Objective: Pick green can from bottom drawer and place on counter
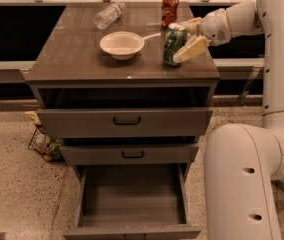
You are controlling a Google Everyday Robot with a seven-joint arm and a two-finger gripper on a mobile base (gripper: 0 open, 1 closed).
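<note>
The worktop [72, 59] is a glossy grey-brown slab on a grey cabinet, and it fills the upper middle of the frame. The green can [171, 46] stands upright on it near the right edge. The hand [180, 42] reaches in from the right and is fully open, with one pale finger [194, 48] against the can's near right side and the other behind its top, so it no longer has hold of the can. Left of the can sits a shallow white bowl [122, 44]. A clear plastic bottle [109, 15] lies on its side toward the back left, and a red can [170, 9] stands at the back, just behind the green one. A thin pale streak runs from the bowl toward the cans, and what it is cannot be told. Below, the top drawer [124, 121] and middle drawer [127, 154] each carry a black handle and stand slightly out. The bottom drawer [132, 194] is pulled far open and shows a plain grey inside. The floor [12, 184] is speckled tan, and a small wire basket [44, 144] rests on it at the cabinet's left, half hidden by the drawers. The white arm [242, 16] and the rounded body [242, 184] run off the right and bottom edges. The things on the ledge along the top edge are cut off and too dark to name.
</note>
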